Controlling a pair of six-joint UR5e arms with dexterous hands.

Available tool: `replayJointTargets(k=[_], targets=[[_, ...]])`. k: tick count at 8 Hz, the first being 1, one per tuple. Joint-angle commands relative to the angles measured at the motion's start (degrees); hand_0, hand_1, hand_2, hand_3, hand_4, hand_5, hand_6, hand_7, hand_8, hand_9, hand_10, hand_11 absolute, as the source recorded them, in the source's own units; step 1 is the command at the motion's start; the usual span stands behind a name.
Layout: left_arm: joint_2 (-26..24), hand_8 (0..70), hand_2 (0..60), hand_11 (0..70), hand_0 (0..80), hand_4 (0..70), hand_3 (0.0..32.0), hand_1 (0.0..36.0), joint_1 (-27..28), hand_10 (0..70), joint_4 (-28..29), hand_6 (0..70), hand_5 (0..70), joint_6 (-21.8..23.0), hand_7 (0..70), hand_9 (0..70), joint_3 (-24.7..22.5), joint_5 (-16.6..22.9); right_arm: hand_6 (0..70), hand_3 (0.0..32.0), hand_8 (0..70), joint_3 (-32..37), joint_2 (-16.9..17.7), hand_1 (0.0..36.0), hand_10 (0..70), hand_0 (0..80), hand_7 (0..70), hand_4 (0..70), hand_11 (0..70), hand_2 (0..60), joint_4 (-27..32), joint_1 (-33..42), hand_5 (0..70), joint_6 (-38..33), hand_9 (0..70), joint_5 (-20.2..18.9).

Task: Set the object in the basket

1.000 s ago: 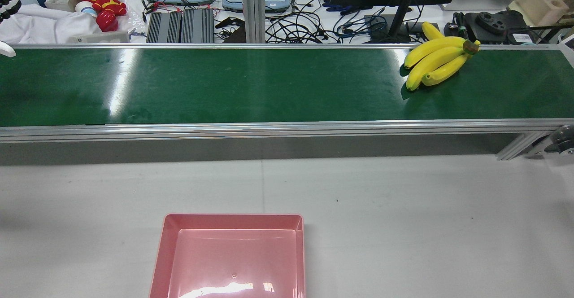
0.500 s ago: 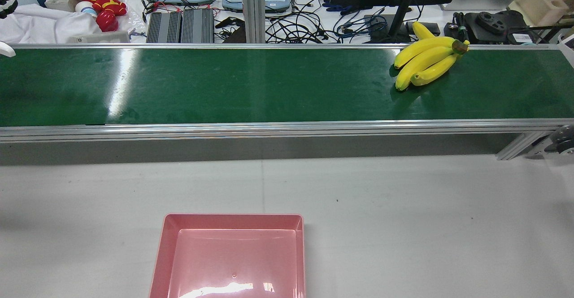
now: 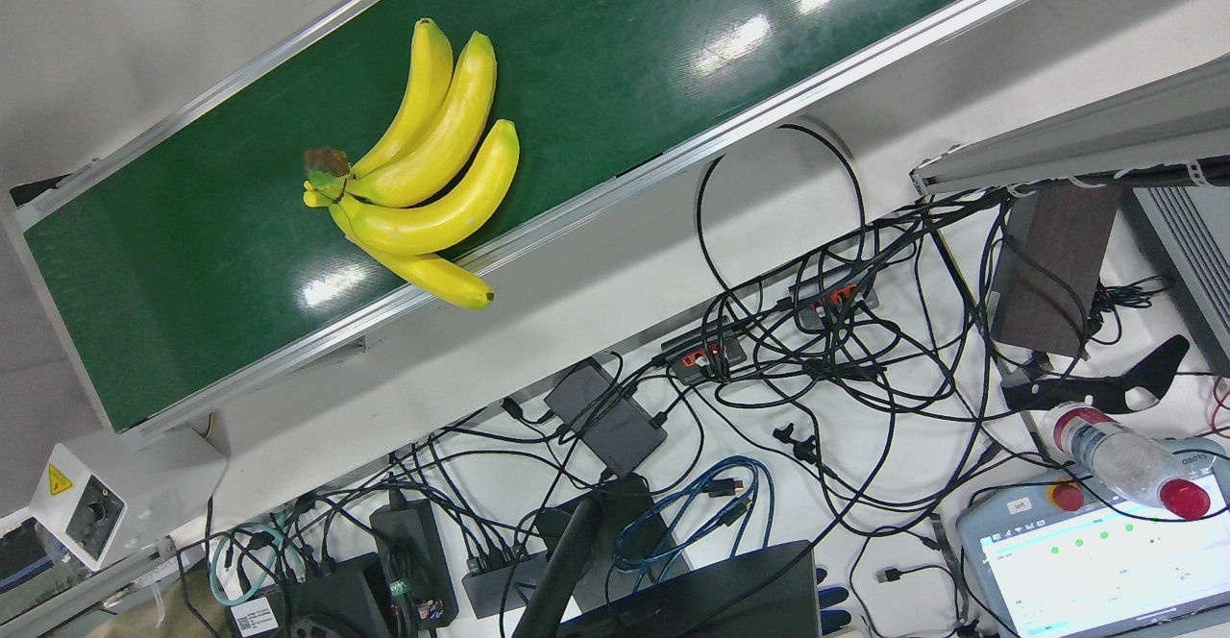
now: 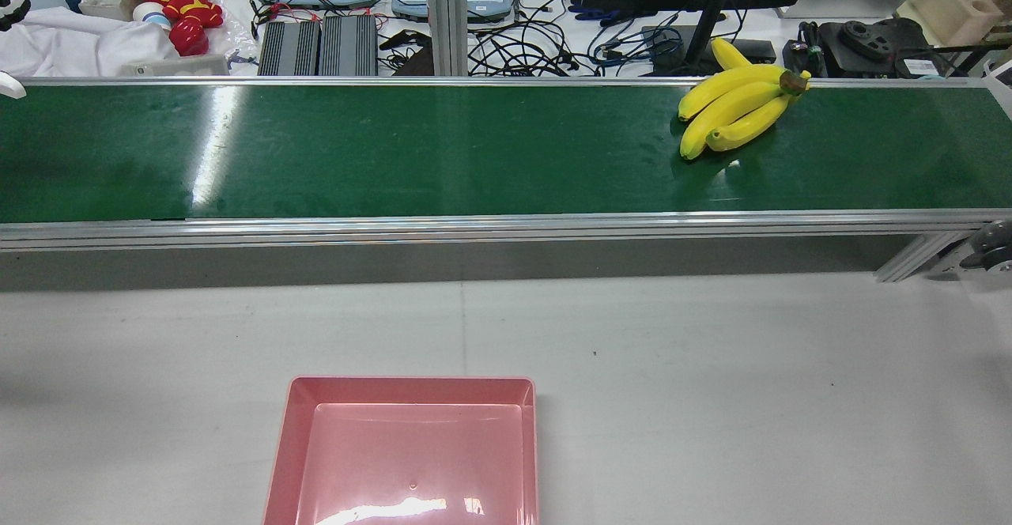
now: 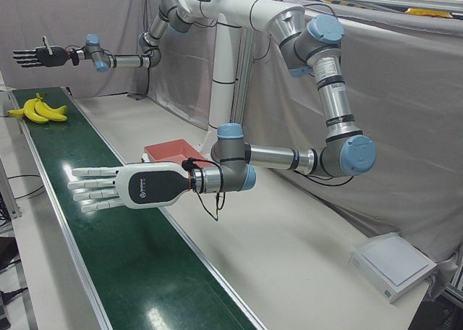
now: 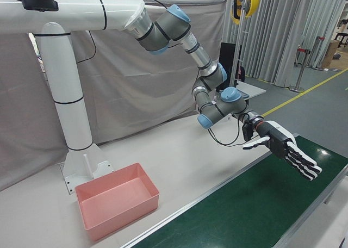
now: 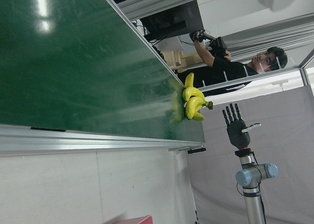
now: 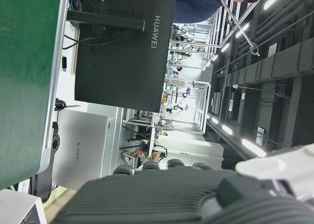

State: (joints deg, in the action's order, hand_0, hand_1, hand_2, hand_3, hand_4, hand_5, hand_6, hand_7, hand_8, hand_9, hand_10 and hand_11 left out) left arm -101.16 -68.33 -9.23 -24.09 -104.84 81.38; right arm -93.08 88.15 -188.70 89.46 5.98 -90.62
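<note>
The left hand's fingers were straight and a little apart, and the left hand held nothing above the green belt. The right hand seemed also spread wide and empty. The bananas had moved left along the belt, at its far edge, well apart from the pink basket. Their long axis lay nearly along the belt, stem to the right.

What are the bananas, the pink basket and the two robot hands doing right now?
bananas: lying on the green belt, nobody holding them.
pink basket: upright on the table, empty.
left hand: open, flat over the belt, holding nothing.
right hand: open, up in the air near the bananas, not touching them.
</note>
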Motion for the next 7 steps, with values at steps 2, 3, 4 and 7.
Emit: replayJointTargets(k=[2,3,4,7], targets=[[0.1,1.9,0.0,4.3,62.1,7.2,5.2,12.2,0.1,1.3,0.0,0.0,0.0,-0.1,0.8,4.6,0.2,-0.1,0.0,0.0,0.0,0.0,0.0,0.0,0.0,0.0,0.0,0.0,0.0,0.0,0.0,0.0,0.0,0.0,0.0,0.0],[0.2,2.0,0.0,4.5,61.5,7.0,5.6,12.1,0.2,1.4,0.0,0.0,0.0,-0.3,1.1,4.5,0.3,-0.1,0.0,0.0,0.0,0.0,0.0,0.0,0.0,0.0,0.0,0.0,0.0,0.0,0.0,-0.1,0.0,0.0,0.0,0.0],[0.2,2.0,0.0,4.6,61.6,7.1,5.2,12.1,0.3,1.5,0.0,0.0,0.0,-0.4,1.1,4.7,0.4,-0.1,0.0,0.0,0.0,0.0,0.0,0.0,0.0,0.0,0.0,0.0,0.0,0.0,0.0,0.0,0.0,0.0,0.0,0.0],[0.1,1.7,0.0,4.3,61.9,7.1,5.6,12.3,0.3,1.3,0.0,0.0,0.0,-0.3,1.0,4.3,0.3,-0.1,0.0,0.0,0.0,0.0,0.0,0.0,0.0,0.0,0.0,0.0,0.0,0.0,0.0,0.0,0.0,0.0,0.0,0.0]])
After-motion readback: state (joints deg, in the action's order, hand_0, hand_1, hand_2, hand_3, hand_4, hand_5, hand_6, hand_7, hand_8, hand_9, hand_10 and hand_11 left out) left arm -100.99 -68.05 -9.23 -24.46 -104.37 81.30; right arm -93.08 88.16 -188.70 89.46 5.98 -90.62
